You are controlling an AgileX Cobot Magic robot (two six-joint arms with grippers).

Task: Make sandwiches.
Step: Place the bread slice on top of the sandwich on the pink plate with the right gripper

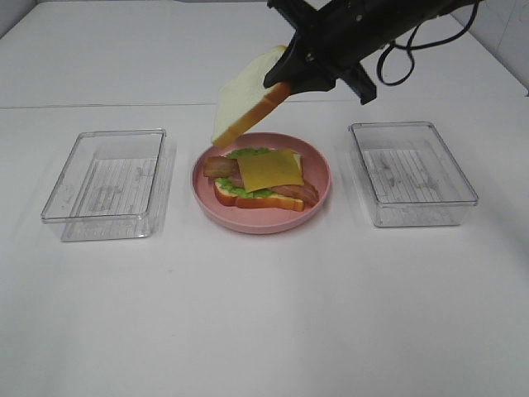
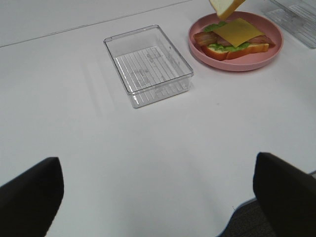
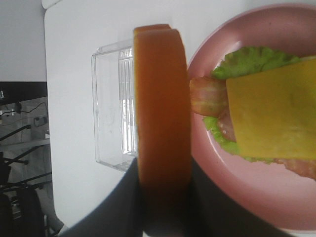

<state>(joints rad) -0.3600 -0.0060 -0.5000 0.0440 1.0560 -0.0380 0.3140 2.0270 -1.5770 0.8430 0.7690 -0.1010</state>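
An open sandwich lies on the pink plate [image 1: 318, 194]: bottom bread, green lettuce [image 1: 246, 154], bacon [image 1: 221, 169] and a yellow cheese slice [image 1: 271, 169] on top. My right gripper [image 1: 287, 78] is shut on a white bread slice [image 1: 246, 95] with an orange-brown crust, held tilted above the plate's far left rim. The right wrist view shows the crust edge [image 3: 163, 113] between the fingers [image 3: 126, 207], with the cheese [image 3: 276, 113] below. My left gripper [image 2: 155, 165] is open and empty over bare table, well short of the plate [image 2: 237, 66].
A clear plastic container [image 1: 107, 182] stands left of the plate, and another [image 1: 413, 174] stands right of it. In the left wrist view the left container [image 2: 148, 64] sits between my left gripper and the plate. The table is white.
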